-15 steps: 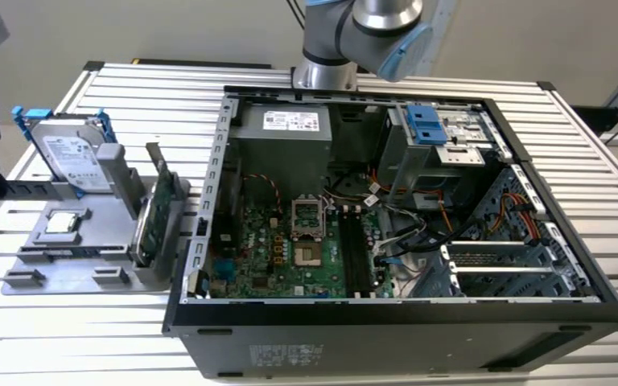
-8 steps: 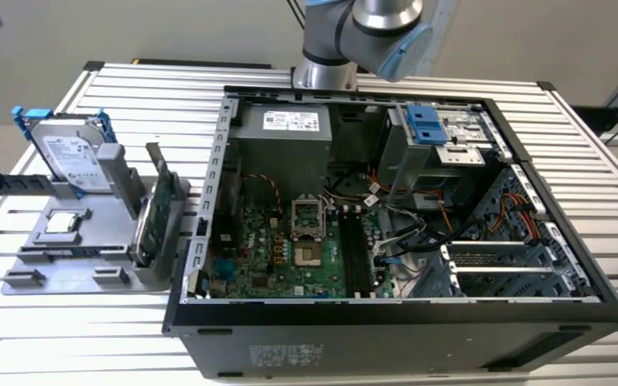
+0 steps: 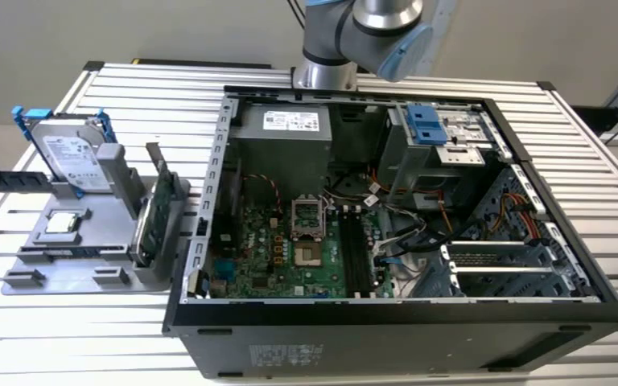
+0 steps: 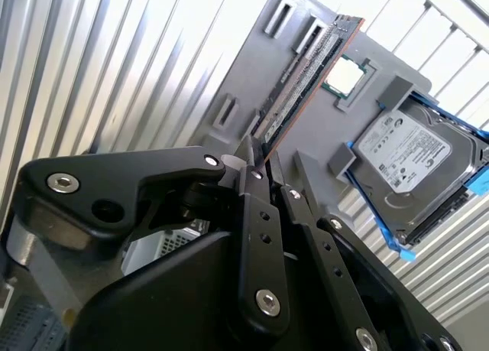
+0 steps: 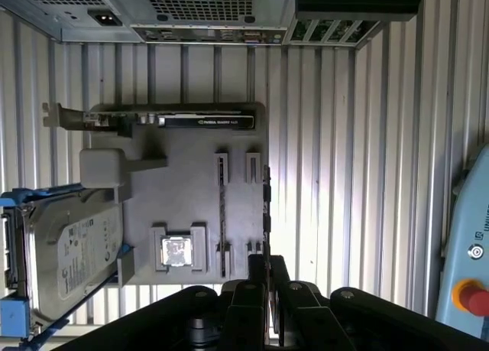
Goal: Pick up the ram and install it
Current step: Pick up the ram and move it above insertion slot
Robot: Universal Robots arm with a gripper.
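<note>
The gripper (image 4: 258, 158) has its fingers drawn close together, pinching the near end of the ram (image 4: 306, 76). In the second wrist view the stick reaches away from the fingertips with its broad face and row of chips visible, slanting across the grey tray (image 4: 252, 60). In the first wrist view the gripper (image 5: 266, 265) holds the same ram (image 5: 266, 206) edge-on, a thin dark line running along one border of the tray (image 5: 183, 206). Whether its lower edge is clear of the tray I cannot tell. Both wrist views show the processor chip (image 4: 348, 79) in its recess and the hard drive (image 4: 405, 160) with blue rails beyond it. The first wrist view adds the expansion card (image 5: 199, 121) at the tray's far side and the rear of the computer case (image 5: 191, 7). The exterior view gives the wider layout: the arm (image 3: 373, 32) rises behind the open computer case (image 3: 395, 318), with the tray (image 3: 30, 281) beside the case on the exterior view's left, on the slatted table (image 3: 126, 88).
</note>
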